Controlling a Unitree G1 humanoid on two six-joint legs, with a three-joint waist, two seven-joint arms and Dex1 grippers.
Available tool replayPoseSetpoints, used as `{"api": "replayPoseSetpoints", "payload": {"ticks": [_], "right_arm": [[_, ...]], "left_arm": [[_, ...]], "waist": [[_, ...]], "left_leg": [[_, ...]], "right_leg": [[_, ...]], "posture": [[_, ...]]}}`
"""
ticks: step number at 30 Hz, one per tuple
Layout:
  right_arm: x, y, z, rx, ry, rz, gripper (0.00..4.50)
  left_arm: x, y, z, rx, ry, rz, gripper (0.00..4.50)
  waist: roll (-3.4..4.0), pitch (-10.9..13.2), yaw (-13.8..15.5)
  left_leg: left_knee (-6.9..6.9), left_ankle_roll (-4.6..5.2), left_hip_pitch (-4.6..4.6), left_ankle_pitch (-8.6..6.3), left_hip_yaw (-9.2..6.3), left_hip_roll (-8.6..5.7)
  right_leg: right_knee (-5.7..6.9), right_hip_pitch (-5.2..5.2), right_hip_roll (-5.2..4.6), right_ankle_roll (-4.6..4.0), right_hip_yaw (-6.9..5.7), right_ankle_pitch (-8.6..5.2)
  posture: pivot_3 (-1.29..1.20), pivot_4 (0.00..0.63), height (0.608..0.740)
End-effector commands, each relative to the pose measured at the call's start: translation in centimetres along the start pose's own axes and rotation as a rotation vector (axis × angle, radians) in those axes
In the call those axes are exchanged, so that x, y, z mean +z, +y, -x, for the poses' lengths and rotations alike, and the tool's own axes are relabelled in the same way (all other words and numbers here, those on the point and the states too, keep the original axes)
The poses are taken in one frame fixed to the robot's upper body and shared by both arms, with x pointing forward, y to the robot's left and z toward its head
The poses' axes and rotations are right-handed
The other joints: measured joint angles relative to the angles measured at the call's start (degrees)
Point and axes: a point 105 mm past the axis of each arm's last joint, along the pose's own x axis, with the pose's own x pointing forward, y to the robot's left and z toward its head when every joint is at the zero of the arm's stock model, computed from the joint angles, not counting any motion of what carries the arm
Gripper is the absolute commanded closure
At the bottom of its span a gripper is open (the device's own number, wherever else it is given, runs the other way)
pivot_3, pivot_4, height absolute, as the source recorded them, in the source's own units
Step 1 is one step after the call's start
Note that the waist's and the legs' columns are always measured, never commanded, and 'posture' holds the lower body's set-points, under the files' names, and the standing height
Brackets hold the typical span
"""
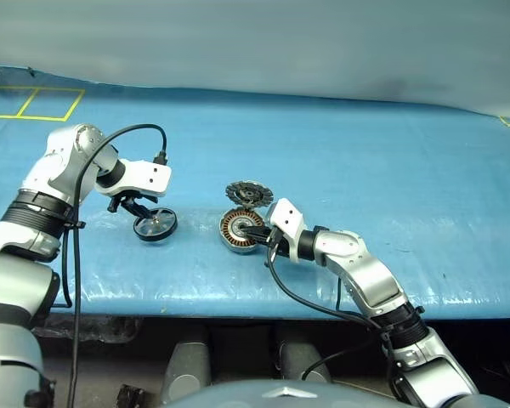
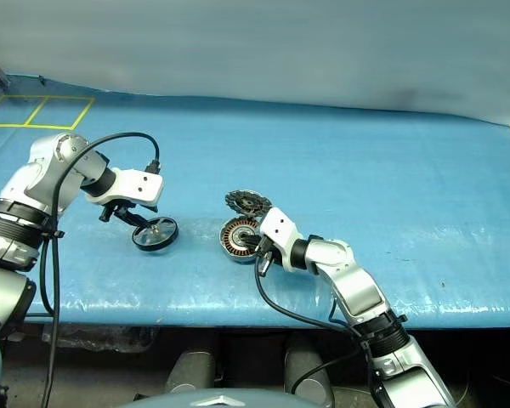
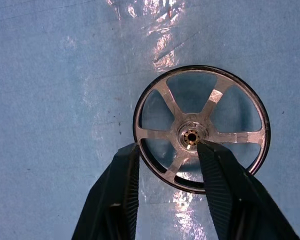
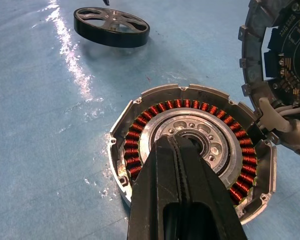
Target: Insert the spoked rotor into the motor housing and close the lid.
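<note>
Spoked rotor (image 3: 200,128), a thin silver metal ring with a dark outer band and six slim spokes running to a small brass-centred hub, lies flat on the blue table covering (image 1: 365,153), left of centre in the head views. The left gripper (image 1: 146,214) comes down on it from the upper left. In the left wrist view its two black ribbed fingers (image 3: 121,185) straddle the near part of the rim, one outside the ring and the other over the spokes, its tip beside the hub. The jaws stand partly apart, and the pictures do not settle whether they press the rim.

Well to the right of the rotor, near the middle of the frame, sits the motor housing (image 4: 190,140), a round silver-rimmed puck with a ring of copper-red windings around a pale central hub. Its cavity holds the windings and hub. The right gripper (image 4: 182,150) has its black fingers pressed together, their tips resting at the housing's central hub.

The lid (image 1: 248,193), a round grey toothed disc, stands swung open at the housing's far edge, joined at the rim.
</note>
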Motion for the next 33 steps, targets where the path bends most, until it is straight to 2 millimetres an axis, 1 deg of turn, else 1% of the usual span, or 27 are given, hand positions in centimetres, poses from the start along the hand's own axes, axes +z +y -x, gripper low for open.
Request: {"api": "replayPoseSetpoints", "payload": {"ticks": [1,11,18,25,33], "right_arm": [[1.1,-0.2,0.1,-0.011,-0.029,0.027,4.5],[1.0,-0.4,0.2,-0.024,-0.028,0.026,4.5],[1.2,-0.3,0.1,-0.023,-0.032,0.028,4.5],[1.2,-0.4,0.2,-0.023,-0.033,0.03,4.5],[1.2,-0.3,0.2,-0.023,-0.035,0.028,4.5]], "left_arm": [[-0.2,0.0,0.7,0.013,0.017,-0.014,2.38],[-0.9,-0.7,0.5,-0.007,0.032,-0.001,2.38],[-1.2,-1.1,-0.4,-0.015,0.038,0.003,2.38],[-1.0,-1.6,-1.5,-0.033,0.027,0.007,2.38],[-1.2,-1.8,-1.8,-0.041,0.027,0.022,2.38]], "waist": [[0.0,0.0,0.0],[0.0,0.0,0.0],[0.0,0.0,0.0],[0.0,0.0,0.1],[0.0,0.0,0.1]], "left_leg": [[0.0,0.0,0.0,0.0,0.0,0.0],[0.09,0.0,0.0,0.0,-0.01,0.0],[0.18,0.0,0.0,0.0,-0.01,0.0],[0.21,0.0,0.0,0.0,-0.02,0.01],[0.25,0.0,0.01,0.0,-0.02,0.01]], "right_leg": [[0.01,0.0,0.0,0.0,0.0,0.0],[0.06,0.01,0.0,0.01,0.0,0.01],[0.13,0.02,0.0,0.02,0.0,0.01],[0.18,0.02,0.0,0.01,0.0,0.01],[0.21,0.02,0.01,0.01,0.0,0.01]], "posture": [[0.0,0.15,0.74],[0.0,0.15,0.74],[0.0,0.15,0.74],[0.0,0.15,0.74],[0.0,0.15,0.74]]}}
